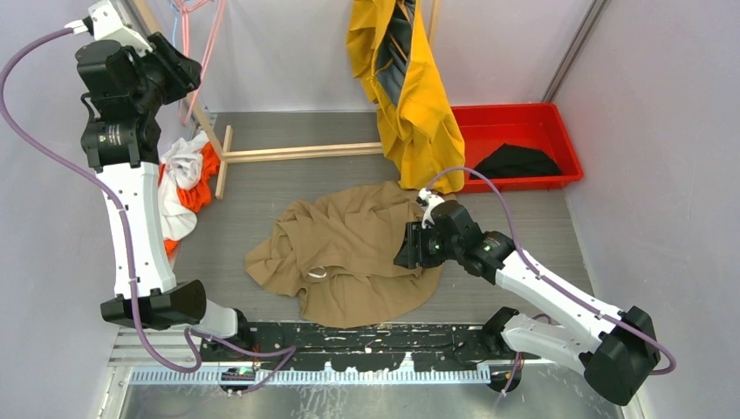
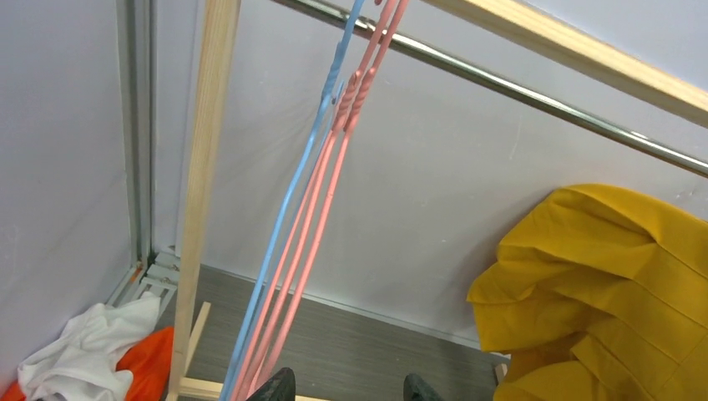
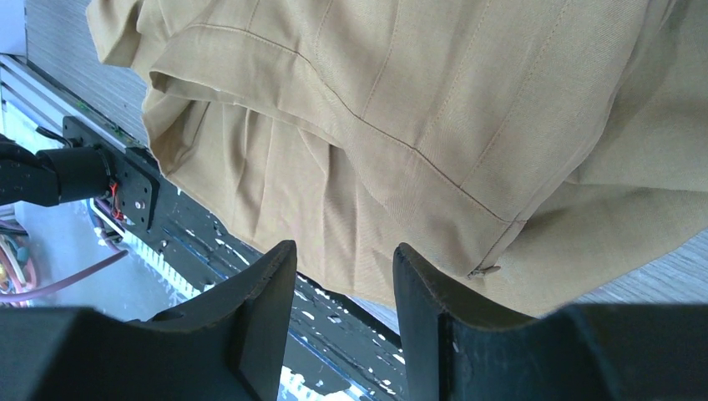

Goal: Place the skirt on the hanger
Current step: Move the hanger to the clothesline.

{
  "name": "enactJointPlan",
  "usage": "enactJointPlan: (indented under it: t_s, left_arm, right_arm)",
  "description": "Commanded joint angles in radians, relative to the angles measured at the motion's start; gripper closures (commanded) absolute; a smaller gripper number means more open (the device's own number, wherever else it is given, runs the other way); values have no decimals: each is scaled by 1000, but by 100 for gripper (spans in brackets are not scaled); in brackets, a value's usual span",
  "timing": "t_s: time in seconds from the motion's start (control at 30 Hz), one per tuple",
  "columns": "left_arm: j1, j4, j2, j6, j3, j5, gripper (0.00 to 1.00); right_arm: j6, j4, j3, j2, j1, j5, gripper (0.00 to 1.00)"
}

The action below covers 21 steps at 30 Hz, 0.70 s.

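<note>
The tan skirt [image 1: 349,253] lies crumpled on the grey floor in the middle of the top view. My right gripper [image 1: 408,249] hovers at its right edge, open; in the right wrist view the skirt's hem [image 3: 376,125] fills the space beyond the right gripper [image 3: 342,263], with no cloth between the fingers. A blue hanger [image 2: 290,209] and pink hangers [image 2: 321,209] hang from the rail at the far left [image 1: 208,52]. Raised high, my left gripper [image 2: 351,388] stands open just in front of them, holding nothing.
A yellow garment [image 1: 406,87] hangs from the rack at the back middle. The red bin [image 1: 524,122] at the back right holds a black cloth [image 1: 519,161]. White and orange clothes [image 1: 188,179] lie by the wooden rack foot [image 1: 297,153]. A wooden post [image 2: 200,192] stands left of the hangers.
</note>
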Motion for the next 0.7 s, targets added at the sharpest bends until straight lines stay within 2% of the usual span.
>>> enactJointPlan:
  t_s: [0.0, 0.23, 0.67]
  left_arm:
    - [7, -19, -12, 12, -28, 12, 51]
    - [6, 7, -32, 38, -72, -60, 51]
    - [4, 37, -13, 22, -107, 1, 52]
  right_arm:
    - [-3, 57, -3, 2, 4, -21, 49]
    - [-1, 66, -14, 6, 6, -30, 49]
    - [0, 80, -20, 22, 5, -35, 49]
